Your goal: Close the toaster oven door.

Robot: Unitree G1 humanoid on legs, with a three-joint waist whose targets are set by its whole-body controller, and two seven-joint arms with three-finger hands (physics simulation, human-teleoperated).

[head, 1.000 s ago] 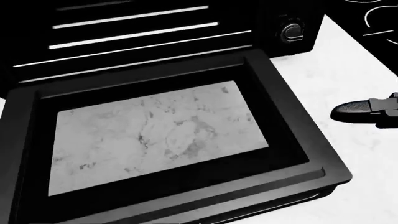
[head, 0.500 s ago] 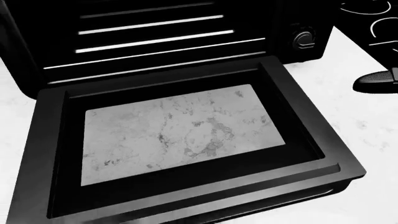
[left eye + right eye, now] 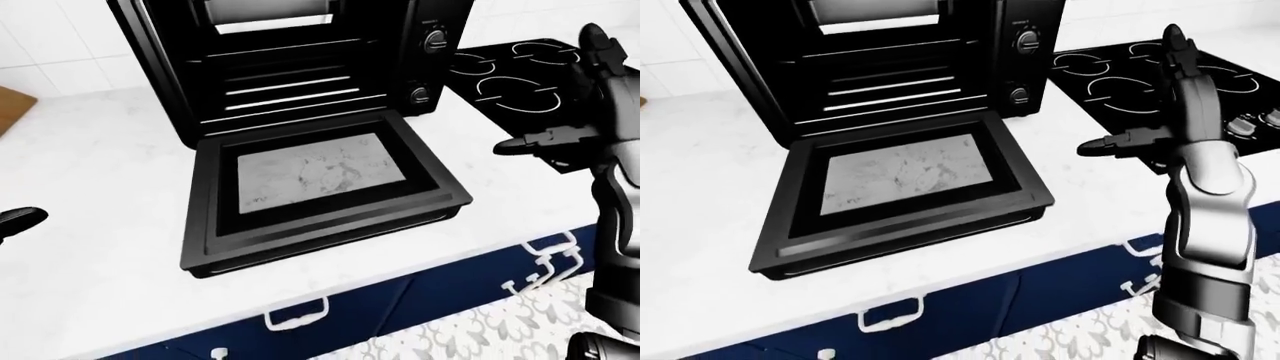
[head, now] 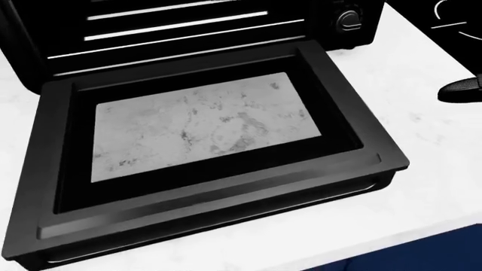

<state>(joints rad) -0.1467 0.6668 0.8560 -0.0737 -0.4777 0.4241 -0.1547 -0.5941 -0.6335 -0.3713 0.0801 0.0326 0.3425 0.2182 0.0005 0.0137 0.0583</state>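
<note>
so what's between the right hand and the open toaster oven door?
Nothing: bare white counter separates the right hand from the toaster oven door, clearest in the right-eye view.

Head view steeply down, close on the open toaster oven door; both eye views wider, same door.
</note>
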